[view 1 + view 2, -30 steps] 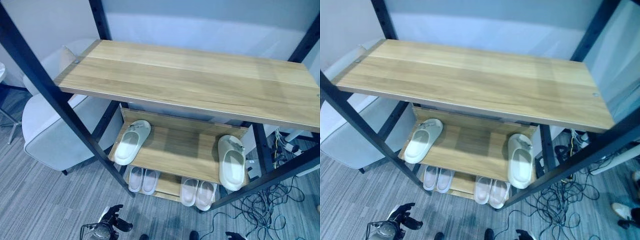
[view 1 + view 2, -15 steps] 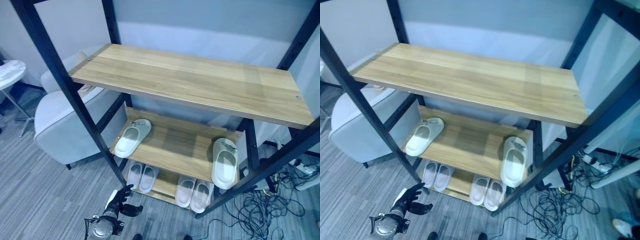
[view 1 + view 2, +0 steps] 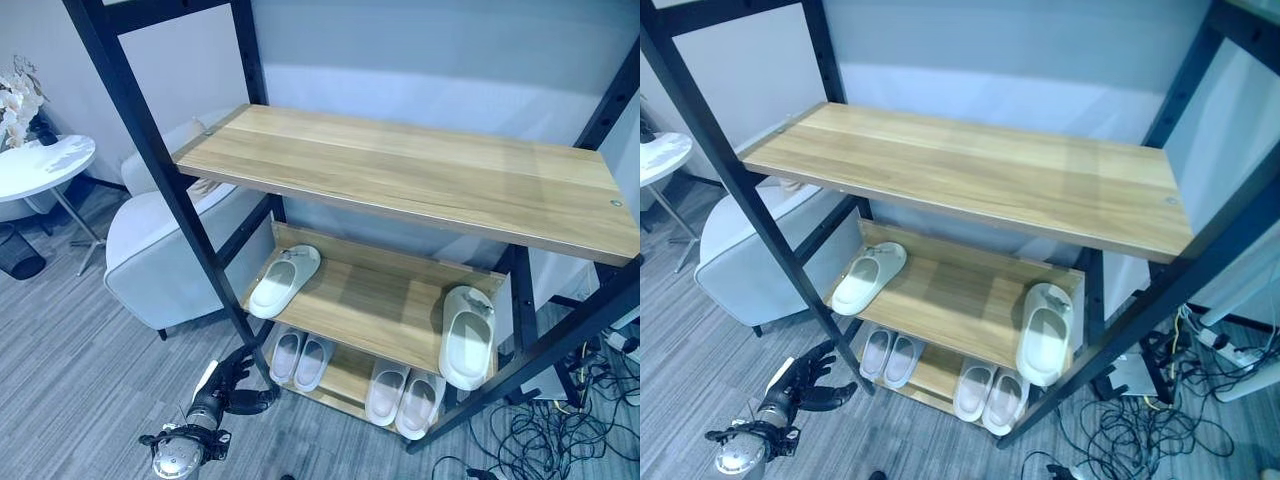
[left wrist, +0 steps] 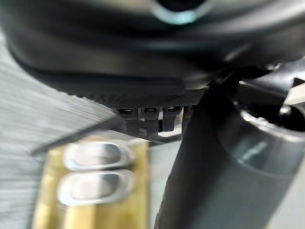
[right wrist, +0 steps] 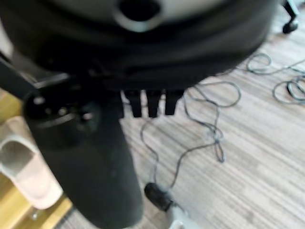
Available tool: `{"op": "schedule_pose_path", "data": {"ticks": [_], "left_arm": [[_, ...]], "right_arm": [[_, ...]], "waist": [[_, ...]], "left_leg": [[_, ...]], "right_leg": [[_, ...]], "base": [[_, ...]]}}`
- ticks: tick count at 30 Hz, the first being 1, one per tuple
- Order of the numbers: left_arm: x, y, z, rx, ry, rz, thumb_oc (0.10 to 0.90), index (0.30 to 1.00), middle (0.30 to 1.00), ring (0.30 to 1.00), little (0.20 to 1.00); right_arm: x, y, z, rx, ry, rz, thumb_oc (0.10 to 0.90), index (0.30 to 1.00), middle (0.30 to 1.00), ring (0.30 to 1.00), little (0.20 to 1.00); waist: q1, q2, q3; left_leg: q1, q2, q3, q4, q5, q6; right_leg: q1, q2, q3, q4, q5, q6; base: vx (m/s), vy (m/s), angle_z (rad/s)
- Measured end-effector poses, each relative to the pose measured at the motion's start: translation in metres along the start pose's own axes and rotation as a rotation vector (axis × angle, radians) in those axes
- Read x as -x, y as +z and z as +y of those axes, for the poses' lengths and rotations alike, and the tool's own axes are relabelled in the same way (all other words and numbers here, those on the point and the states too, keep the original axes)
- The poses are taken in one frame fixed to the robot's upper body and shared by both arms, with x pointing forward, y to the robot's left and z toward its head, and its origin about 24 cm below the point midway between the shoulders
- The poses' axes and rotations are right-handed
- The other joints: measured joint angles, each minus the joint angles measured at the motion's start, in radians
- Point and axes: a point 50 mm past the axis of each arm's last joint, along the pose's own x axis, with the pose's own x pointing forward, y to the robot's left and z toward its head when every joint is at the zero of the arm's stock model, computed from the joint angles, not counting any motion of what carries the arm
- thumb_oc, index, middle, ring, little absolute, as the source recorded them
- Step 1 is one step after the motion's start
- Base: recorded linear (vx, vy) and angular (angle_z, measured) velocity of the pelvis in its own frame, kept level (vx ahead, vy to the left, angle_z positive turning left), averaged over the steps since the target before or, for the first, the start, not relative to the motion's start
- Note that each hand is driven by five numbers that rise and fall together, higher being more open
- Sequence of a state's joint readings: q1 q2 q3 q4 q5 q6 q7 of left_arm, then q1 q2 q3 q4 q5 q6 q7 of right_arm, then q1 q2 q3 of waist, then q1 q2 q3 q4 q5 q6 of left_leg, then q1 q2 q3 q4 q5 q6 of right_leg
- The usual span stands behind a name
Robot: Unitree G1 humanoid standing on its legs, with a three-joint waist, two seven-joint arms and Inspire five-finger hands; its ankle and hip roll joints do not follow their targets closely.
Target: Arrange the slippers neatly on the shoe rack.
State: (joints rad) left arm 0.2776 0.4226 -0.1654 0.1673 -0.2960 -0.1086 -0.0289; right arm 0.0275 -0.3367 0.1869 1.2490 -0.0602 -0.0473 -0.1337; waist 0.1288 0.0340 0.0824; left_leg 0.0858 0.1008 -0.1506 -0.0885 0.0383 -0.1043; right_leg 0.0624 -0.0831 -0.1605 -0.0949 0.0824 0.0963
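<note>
Both eye views look down from above at the shoe rack (image 3: 400, 175), from places slightly apart, and share its shelves. The left wrist view looks very close past the left hand (image 4: 147, 119) at slippers (image 4: 93, 174). The right wrist view faces the floor (image 5: 248, 133).

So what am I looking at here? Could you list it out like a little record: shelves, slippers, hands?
top shelf: bare wood
middle shelf: two single slippers, left slipper and right slipper, far apart
bottom shelf: left pair and right pair, each side by side
left hand: open, near the rack's lower left corner, holding nothing
right hand: open, over the floor
beside rack: armchair, round table
</note>
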Motion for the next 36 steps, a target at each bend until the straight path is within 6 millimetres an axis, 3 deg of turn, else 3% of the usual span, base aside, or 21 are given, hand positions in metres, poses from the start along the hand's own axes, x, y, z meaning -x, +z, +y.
{"op": "schedule_pose_path", "data": {"ticks": [7,14,25,31,36], "left_arm": [[-0.002,0.035,0.002,0.023,-0.009,-0.151,0.8,0.9,0.9,0.9,0.9],[-0.002,0.077,0.018,-0.224,0.014,-0.312,0.8,0.9,0.9,0.9,0.9],[-0.008,0.094,0.022,-0.433,0.096,-0.382,0.8,0.9,0.9,0.9,0.9],[-0.027,0.108,0.022,-0.622,0.12,-0.423,0.8,0.9,0.9,0.9,0.9],[-0.035,0.105,0.027,-0.751,0.123,-0.393,0.8,0.9,0.9,0.9,0.9]], "right_arm": [[0.001,-0.005,0.001,0.002,0.004,0.012,0.8,0.9,0.9,0.9,0.9],[0.003,-0.015,0.003,0.005,0.01,0.035,0.8,0.9,0.9,0.9,0.9],[0.004,-0.016,0.004,0.01,0.011,0.038,0.8,0.9,0.9,0.9,0.9],[0.004,-0.019,0.005,0.012,0.013,0.044,0.8,0.9,0.9,0.9,0.9],[0.004,-0.018,0.005,0.012,0.012,0.041,0.8,0.9,0.9,0.9,0.9]], "waist": [[-0.004,0.012,0.016],[-0.006,0.02,0.016],[-0.024,0.017,0.011],[-0.041,0.015,0.002],[-0.061,0.005,-0.013]], "left_leg": [[0.014,0.0,0.001,0.0,-0.001,0.001],[0.02,0.002,0.004,-0.001,-0.002,0.001],[0.032,0.002,0.031,-0.001,-0.005,0.004],[0.029,0.002,0.033,-0.001,-0.005,0.003],[0.021,0.003,0.037,-0.001,-0.006,0.003]], "right_leg": [[0.014,0.0,0.001,0.0,-0.002,0.001],[0.017,0.002,0.005,-0.006,-0.003,-0.001],[0.016,0.003,0.029,-0.006,-0.001,-0.002],[0.013,0.003,0.03,-0.006,0.0,-0.002],[0.0,0.003,0.034,-0.006,0.001,-0.003]], "base": [[0.0,0.0,0.0],[0.03,-0.004,-0.01],[0.02,0.003,-0.06],[0.0,0.0,0.0],[0.0,0.007,-0.05]]}}
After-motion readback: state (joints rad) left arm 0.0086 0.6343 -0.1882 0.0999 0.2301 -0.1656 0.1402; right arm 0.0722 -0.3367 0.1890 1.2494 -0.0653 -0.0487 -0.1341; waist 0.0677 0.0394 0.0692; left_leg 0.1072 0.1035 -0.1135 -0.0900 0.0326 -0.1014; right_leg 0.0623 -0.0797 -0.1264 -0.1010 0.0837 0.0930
